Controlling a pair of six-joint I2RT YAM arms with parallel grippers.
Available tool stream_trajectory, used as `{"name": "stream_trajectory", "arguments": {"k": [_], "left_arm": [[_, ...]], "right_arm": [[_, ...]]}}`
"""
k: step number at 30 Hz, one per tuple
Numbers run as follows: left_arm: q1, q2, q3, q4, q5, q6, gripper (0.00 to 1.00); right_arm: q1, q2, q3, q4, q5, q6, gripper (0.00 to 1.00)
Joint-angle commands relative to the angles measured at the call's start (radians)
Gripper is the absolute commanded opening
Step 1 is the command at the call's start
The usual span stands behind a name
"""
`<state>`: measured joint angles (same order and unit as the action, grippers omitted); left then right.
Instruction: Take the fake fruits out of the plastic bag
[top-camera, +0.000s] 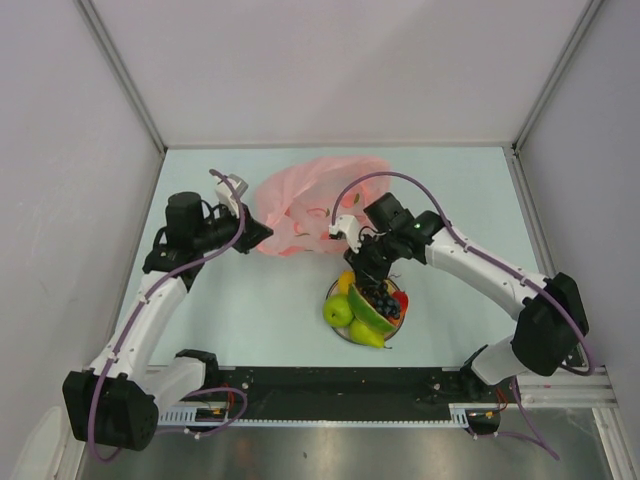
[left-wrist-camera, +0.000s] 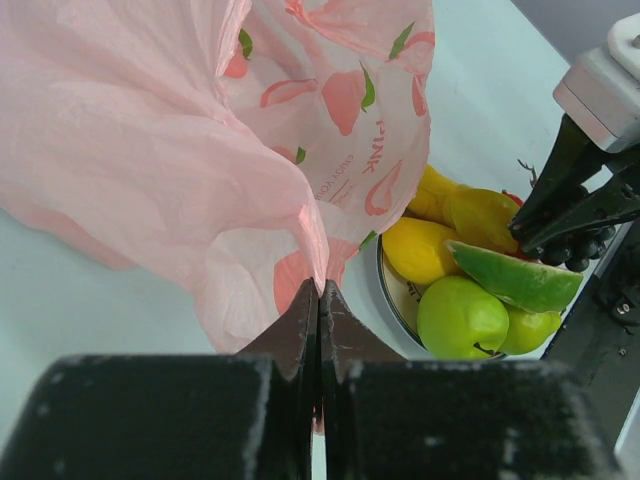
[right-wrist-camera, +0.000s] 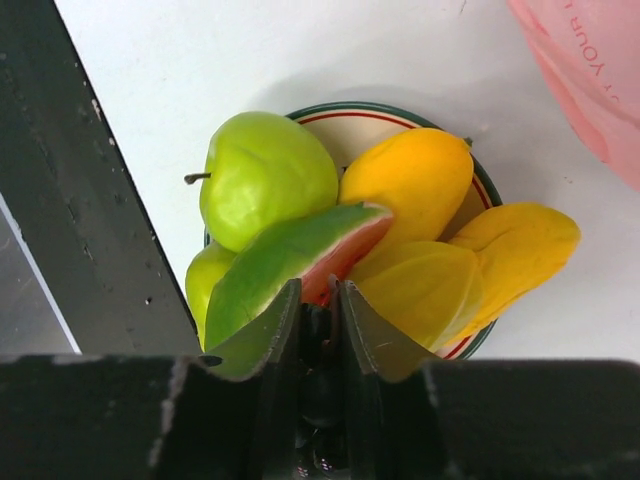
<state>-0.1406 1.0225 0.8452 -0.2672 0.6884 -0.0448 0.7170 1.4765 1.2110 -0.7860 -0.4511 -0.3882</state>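
Note:
The pink plastic bag (top-camera: 310, 205) lies crumpled at the back middle of the table. My left gripper (top-camera: 262, 235) is shut on a fold of the bag's edge (left-wrist-camera: 300, 230), tips in the left wrist view (left-wrist-camera: 320, 292). The fake fruits sit heaped on a white plate (top-camera: 341, 331): green apple (right-wrist-camera: 265, 175), green pear (right-wrist-camera: 205, 285), watermelon slice (right-wrist-camera: 290, 265), yellow-orange mangoes (right-wrist-camera: 410, 180). My right gripper (right-wrist-camera: 318, 295) is just above the plate, slightly open at the dark grape bunch (right-wrist-camera: 322, 355). I cannot single out the banana.
The black base rail (top-camera: 330, 380) runs along the near edge just in front of the plate. Grey walls close in the table on the left, back and right. The right arm's body reaches over the plate from the right.

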Motion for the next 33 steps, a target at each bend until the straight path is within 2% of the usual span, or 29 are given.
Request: {"name": "stream_trajectory", "arguments": {"k": [1,5,6,7,8,9,18,21,27,28,32,33], "left_arm": [[0.007,-0.024,-0.005,0.026,0.033,0.003,0.01],[0.007,-0.032,-0.014,0.031,0.033,0.002,0.01],[0.007,-0.032,-0.02,0.034,0.034,0.0,0.01],[0.007,-0.033,-0.021,0.036,0.036,-0.003,0.01],[0.007,-0.032,-0.023,0.039,0.036,-0.006,0.01],[0.007,-0.03,-0.023,0.04,0.036,-0.01,0.01],[0.007,-0.007,0.009,0.045,0.014,-0.02,0.0],[0.007,0.025,0.055,0.04,-0.053,0.014,0.0],[0.013,0.12,0.193,0.023,-0.136,0.157,0.0],[0.013,0.149,0.209,0.028,-0.141,0.163,0.0],[0.022,0.203,0.288,0.052,-0.203,0.175,0.0],[0.025,0.211,0.301,0.06,-0.273,0.175,0.0]], "right_arm": [[0.006,0.019,0.047,0.057,0.02,0.044,0.26],[0.006,0.041,0.048,0.08,0.012,0.066,0.33],[0.006,0.048,0.048,0.09,0.008,0.077,0.5],[0.006,0.056,0.05,0.097,0.003,0.086,0.56],[0.009,0.07,0.054,0.112,0.005,0.101,0.68],[0.01,0.074,0.061,0.116,0.011,0.112,0.99],[-0.007,0.019,0.208,0.105,0.092,0.161,1.0],[-0.04,-0.002,0.254,0.12,0.127,0.198,1.0],[-0.264,-0.013,0.271,0.16,0.103,0.333,1.0],[-0.337,-0.015,0.263,0.171,0.065,0.369,1.0],[-0.467,-0.031,0.223,0.194,0.031,0.411,1.0],[-0.485,-0.036,0.217,0.195,0.02,0.413,1.0]]}}
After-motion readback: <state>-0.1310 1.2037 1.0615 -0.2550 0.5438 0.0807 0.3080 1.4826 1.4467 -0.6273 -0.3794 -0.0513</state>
